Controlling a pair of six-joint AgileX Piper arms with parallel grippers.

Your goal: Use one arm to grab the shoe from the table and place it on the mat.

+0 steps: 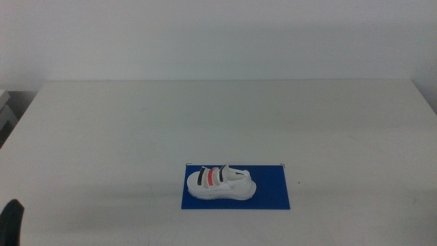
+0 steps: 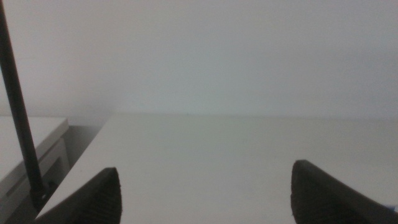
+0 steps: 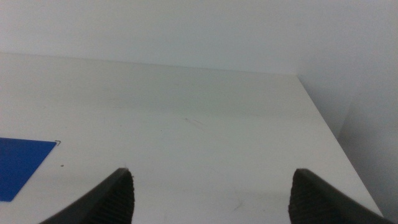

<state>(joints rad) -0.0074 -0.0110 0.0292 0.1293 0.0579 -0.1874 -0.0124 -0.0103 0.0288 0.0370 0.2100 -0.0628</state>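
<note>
The white shoe [image 1: 220, 183] with two black straps and one red strap lies on its sole on the left half of the blue mat [image 1: 270, 191], near the table's front. A dark tip of the left arm [image 1: 11, 220] shows at the bottom left corner of the middle view, far from the shoe. My left gripper [image 2: 205, 196] is open over bare table, nothing between its jaws. My right gripper [image 3: 211, 199] is open too, with a corner of the mat [image 3: 18, 165] off to one side. The right arm is out of the middle view.
The white table [image 1: 218, 116] stretches wide behind and beside the mat. A pale cabinet [image 2: 25, 155] stands beyond the table's left edge, with a black cable [image 2: 15, 106] in front of it. A white wall rises behind the table.
</note>
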